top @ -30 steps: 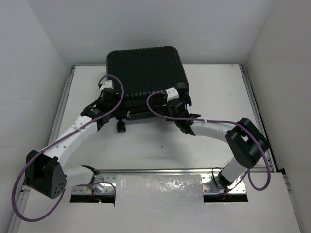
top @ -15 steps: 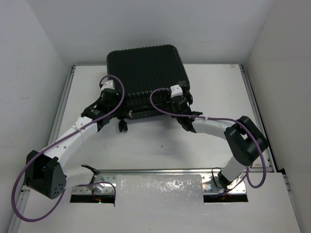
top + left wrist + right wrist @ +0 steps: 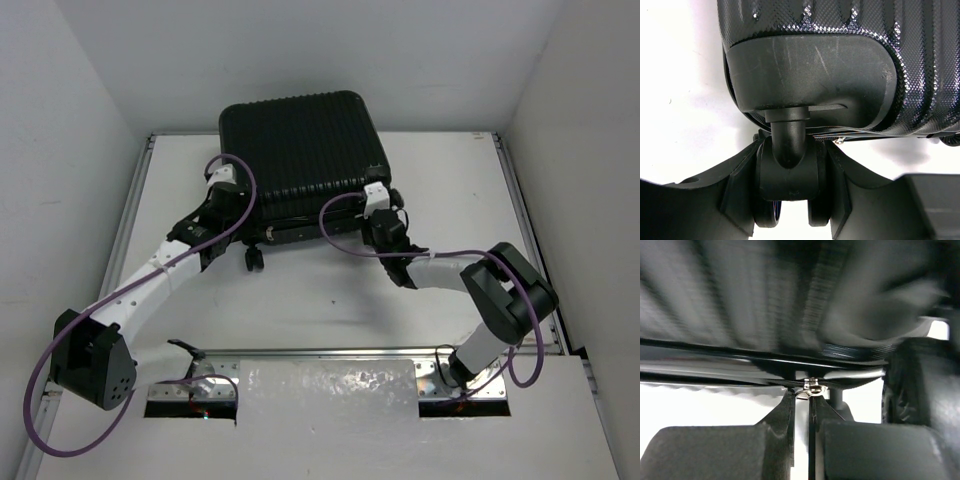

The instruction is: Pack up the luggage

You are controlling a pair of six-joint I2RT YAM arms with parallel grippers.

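The right tool [image 3: 801, 395] pinches the zip pull [image 3: 813, 385]; the seam of the luggage [image 3: 300, 150] runs leftward from it. The left tool [image 3: 791, 160] clamps a caster [image 3: 789, 186].

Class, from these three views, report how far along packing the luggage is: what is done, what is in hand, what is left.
Done: the luggage lies closed on the table. In hand: the left gripper clamps a caster wheel, steadying the case; the right gripper pinches the silver zip pull at the seam. Left: probably running the zip round; how far it is zipped cannot be seen.
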